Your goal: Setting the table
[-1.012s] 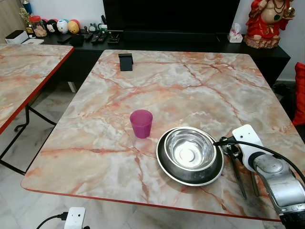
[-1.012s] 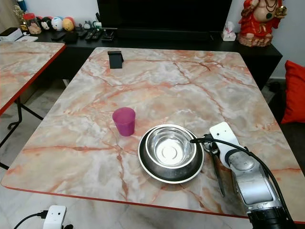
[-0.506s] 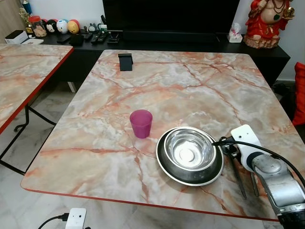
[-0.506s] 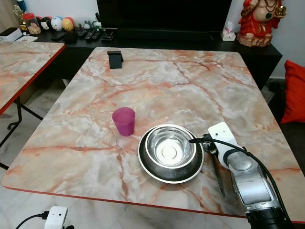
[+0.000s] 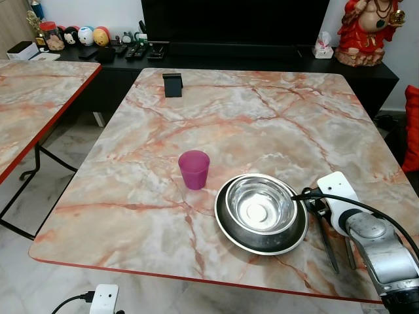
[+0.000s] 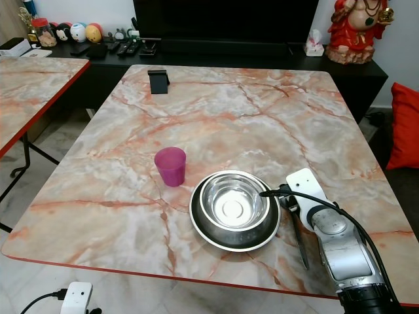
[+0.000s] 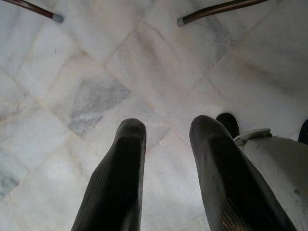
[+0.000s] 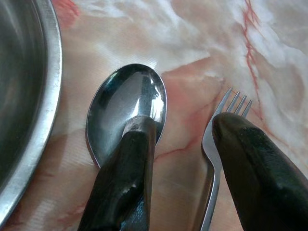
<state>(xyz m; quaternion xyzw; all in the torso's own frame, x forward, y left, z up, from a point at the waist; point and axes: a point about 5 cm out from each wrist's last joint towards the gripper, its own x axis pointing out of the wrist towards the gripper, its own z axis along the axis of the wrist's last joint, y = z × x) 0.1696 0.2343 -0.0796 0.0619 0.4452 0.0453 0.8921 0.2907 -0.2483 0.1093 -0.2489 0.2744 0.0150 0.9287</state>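
A purple cup (image 5: 194,169) stands upright near the middle of the marble table (image 5: 249,118). To its right a steel bowl (image 5: 260,204) sits inside a steel plate (image 5: 229,229). A spoon (image 8: 126,113) and a fork (image 8: 210,144) lie side by side on the table just right of the plate. My right gripper (image 8: 185,122) hovers low over them and is open, with one finger above the spoon and the other above the fork. My left gripper (image 7: 166,127) hangs idle over the floor, open.
A black phone stand (image 5: 173,85) sits at the table's far left. A second marble table (image 5: 33,98) stands to the left, across a gap of floor. A dark sideboard (image 5: 262,55) with a red statue (image 5: 366,29) lies behind. My left gripper (image 5: 103,297) is above the floor.
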